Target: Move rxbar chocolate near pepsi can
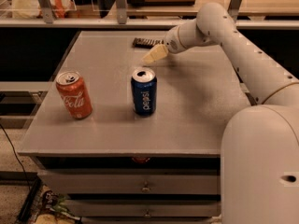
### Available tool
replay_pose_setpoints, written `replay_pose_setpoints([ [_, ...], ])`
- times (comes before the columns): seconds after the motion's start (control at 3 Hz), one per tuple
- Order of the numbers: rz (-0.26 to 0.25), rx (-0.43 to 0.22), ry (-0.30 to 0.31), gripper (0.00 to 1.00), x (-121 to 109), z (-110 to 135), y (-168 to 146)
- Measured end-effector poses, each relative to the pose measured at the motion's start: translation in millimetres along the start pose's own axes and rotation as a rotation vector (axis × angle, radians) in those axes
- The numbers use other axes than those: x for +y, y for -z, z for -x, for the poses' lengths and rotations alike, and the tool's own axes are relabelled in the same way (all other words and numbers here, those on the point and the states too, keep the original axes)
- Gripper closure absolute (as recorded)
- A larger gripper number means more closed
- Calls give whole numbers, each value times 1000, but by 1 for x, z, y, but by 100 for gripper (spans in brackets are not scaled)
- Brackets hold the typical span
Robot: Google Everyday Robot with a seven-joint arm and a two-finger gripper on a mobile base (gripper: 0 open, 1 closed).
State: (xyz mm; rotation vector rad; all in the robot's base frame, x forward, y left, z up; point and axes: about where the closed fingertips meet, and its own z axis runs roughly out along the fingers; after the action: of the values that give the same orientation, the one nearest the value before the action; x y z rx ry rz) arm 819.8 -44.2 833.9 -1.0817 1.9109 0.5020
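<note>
The rxbar chocolate, a flat dark bar, lies near the far edge of the grey table. My gripper hangs just in front of and to the right of the bar, its pale fingers pointing down-left, nothing seen held. The pepsi can, dark blue with white lettering and a silver top, stands upright at the table's middle, nearer the camera than the gripper.
An orange-red Coca-Cola can stands upright at the left front of the table. Drawers sit under the tabletop. A railing and shelf with clutter run behind the table. My white arm spans the right side.
</note>
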Motion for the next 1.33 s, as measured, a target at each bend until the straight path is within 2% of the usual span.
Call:
replay_pose_setpoints([
  [0.67,-79,-28,-52,0,-15,4,-4],
  [1.0,-94,-22,-56,16,-15,3,-8],
  [1.33,-100,-16,-55,41,-14,1,-11],
])
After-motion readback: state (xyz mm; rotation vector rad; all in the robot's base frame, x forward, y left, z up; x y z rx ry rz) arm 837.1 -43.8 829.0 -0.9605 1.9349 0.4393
